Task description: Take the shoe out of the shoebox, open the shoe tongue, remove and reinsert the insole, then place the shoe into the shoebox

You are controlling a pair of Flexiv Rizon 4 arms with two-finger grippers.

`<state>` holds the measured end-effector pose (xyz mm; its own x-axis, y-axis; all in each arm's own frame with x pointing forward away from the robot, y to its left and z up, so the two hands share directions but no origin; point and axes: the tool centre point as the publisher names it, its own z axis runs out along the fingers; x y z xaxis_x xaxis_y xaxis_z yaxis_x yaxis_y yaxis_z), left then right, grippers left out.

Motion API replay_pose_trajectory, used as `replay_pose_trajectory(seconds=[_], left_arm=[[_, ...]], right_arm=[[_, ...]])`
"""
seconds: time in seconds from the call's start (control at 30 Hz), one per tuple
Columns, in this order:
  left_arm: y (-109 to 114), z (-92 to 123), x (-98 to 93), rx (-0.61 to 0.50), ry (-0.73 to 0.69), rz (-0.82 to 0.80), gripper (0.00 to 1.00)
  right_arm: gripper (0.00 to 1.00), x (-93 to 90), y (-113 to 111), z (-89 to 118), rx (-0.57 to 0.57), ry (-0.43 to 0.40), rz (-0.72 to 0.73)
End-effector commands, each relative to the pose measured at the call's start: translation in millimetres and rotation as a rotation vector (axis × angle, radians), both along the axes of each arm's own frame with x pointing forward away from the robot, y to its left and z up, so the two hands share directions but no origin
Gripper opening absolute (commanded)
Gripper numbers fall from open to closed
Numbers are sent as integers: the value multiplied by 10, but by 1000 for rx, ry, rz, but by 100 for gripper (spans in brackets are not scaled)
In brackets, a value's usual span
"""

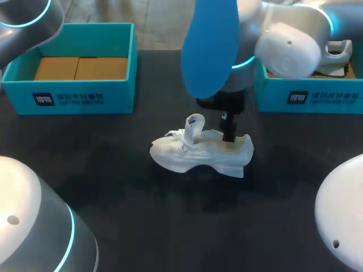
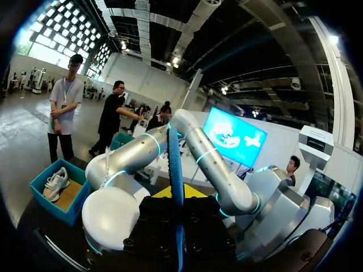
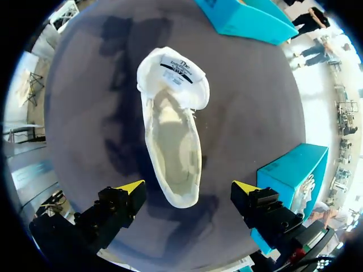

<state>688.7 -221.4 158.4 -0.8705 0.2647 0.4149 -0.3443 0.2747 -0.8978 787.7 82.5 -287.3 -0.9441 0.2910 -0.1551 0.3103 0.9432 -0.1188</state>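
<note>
A white shoe lies on the black table, its tongue pulled up and its inside bare. In the right wrist view the shoe lies under my right gripper, whose yellow-tipped fingers stand wide apart, touching nothing. From the head view my right gripper hangs just over the shoe's heel. The blue insole is held high above the table. Seen edge-on in the left wrist view, the insole stands upright with my left gripper shut on it.
A teal shoebox with a cardboard liner stands at the back left. A second teal shoebox at the back right holds another shoe. My right arm reaches over the table's middle.
</note>
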Motion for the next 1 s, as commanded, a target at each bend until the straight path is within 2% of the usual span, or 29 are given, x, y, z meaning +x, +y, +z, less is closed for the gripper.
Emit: replay_pose_trajectory(seconds=[0.03,0.37,0.5,1.0], left_arm=[[-5,2,6,2,0,-1,0],[-5,2,6,2,0,-1,0],[-5,2,6,2,0,-1,0],[-5,2,6,2,0,-1,0]], right_arm=[[100,31,50,-11,-114,37,-17],[100,95,101,-21,-52,33,-8],[100,130,130,-56,6,24,-12],[100,336,312,-298,65,35,18]])
